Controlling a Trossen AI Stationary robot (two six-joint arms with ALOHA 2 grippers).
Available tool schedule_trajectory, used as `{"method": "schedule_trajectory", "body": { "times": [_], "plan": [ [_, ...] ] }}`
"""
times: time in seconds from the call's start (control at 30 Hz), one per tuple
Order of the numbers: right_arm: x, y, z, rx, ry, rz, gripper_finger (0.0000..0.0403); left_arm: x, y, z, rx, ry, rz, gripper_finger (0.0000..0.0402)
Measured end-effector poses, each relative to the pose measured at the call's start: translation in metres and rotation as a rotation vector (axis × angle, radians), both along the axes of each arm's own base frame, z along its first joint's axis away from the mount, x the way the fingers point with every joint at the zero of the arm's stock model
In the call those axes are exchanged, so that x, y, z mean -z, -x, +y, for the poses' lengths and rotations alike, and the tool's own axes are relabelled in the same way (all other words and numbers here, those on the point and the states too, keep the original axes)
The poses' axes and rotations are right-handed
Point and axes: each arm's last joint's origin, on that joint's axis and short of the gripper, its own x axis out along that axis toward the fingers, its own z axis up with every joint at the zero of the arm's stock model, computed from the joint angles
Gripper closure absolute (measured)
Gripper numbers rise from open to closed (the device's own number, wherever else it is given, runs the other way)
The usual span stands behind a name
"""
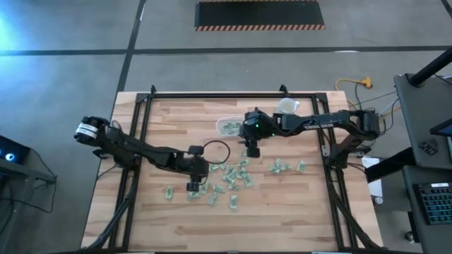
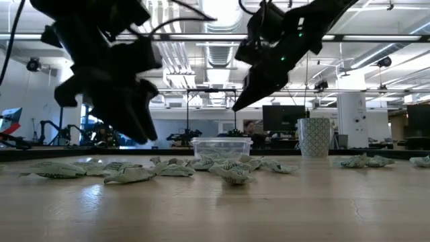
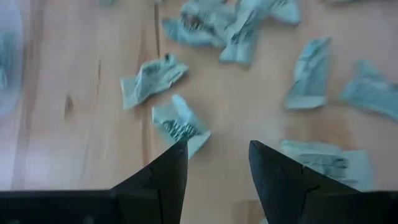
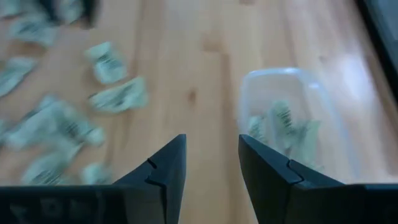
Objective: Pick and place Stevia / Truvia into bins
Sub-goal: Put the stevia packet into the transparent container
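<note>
Your wood-plank surface (image 1: 282, 204) sat in an open workshop; no packet (image 3: 177, 124) print was legible. Beside the clear container (image 1: 229, 126), your right hand (image 1: 252, 151) hung released, empty; your left hand (image 1: 193, 186) likewise.

No text can be read anywhere. The packets (image 3: 177, 124) beside the bin (image 4: 292, 124) carry dark print, but it is too blurred to make out. The cup (image 2: 314, 137) near the bin shows only a pattern, no words.
</note>
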Motion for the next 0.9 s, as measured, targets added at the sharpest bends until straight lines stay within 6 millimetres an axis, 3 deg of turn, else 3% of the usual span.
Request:
{"method": "schedule_trajectory", "body": {
  "times": [0.5, 0.7, 0.9],
  "plan": [
    [-0.027, 0.035, 0.057, -0.096, -0.061, -0.004, 0.0295, 0.023, -0.010, 0.014, -0.052, -0.060, 0.079, 0.0246],
    [-0.028, 0.050, 0.071, -0.117, -0.085, -0.011, 0.0303, 0.021, -0.012, 0.015, -0.036, -0.071, 0.058, 0.0249],
    [-0.021, 0.066, 0.076, -0.094, -0.114, 0.003, 0.0313, 0.024, -0.016, 0.013, 0.029, -0.060, 0.044, 0.0276]
  ]
}}
